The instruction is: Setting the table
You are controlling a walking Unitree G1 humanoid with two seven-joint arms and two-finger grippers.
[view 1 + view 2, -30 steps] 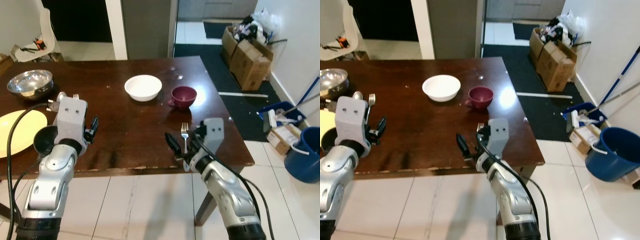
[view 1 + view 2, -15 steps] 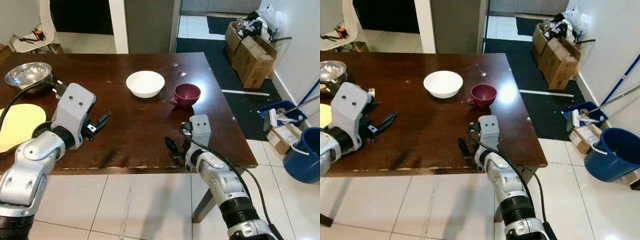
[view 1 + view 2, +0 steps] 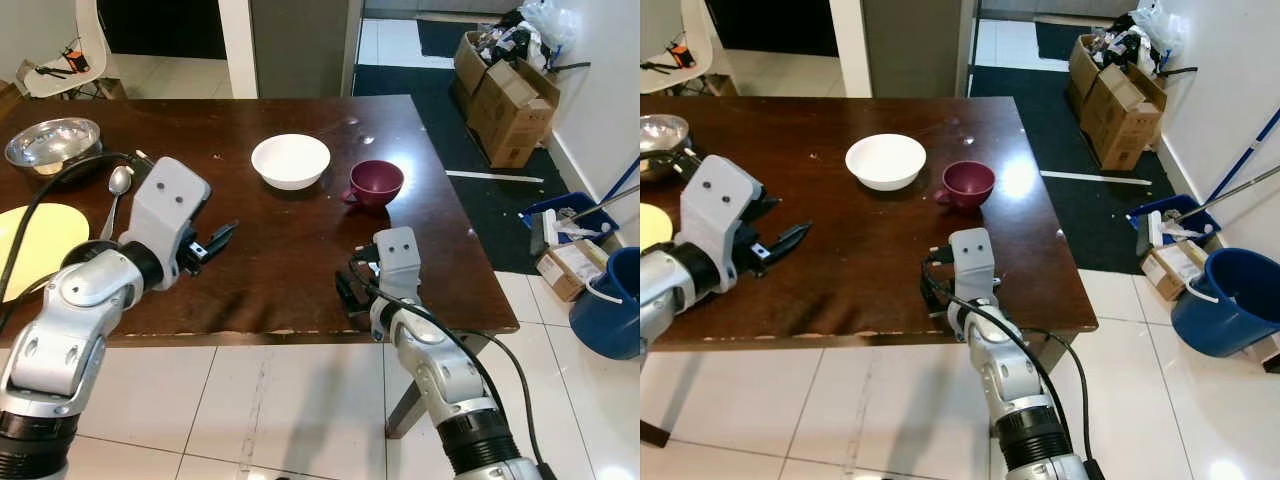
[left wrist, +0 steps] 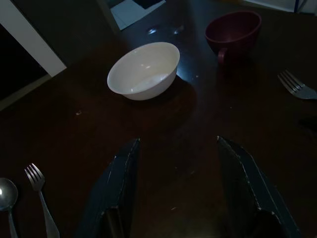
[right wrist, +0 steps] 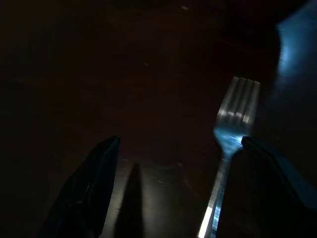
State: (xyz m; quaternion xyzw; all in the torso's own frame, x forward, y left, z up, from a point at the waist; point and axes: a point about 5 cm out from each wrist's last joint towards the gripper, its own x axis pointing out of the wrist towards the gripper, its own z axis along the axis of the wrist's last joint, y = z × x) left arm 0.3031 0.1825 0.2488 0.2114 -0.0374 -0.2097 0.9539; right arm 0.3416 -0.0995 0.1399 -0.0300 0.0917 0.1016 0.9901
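Right gripper (image 5: 173,158) low over fork (image 5: 233,124) (jaws spread), left gripper (image 4: 178,163) raised, spread

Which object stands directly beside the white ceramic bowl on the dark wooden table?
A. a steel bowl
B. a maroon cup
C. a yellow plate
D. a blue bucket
B: the maroon cup stands just to the right of the white ceramic bowl on the dark wooden table.

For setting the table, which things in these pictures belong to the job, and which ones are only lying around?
Belonging to the job:
white bowl
maroon cup
fork by the right gripper
fork and spoon near the left gripper
yellow plate
steel bowl

Only lying around:
cardboard boxes
blue bucket
white chair
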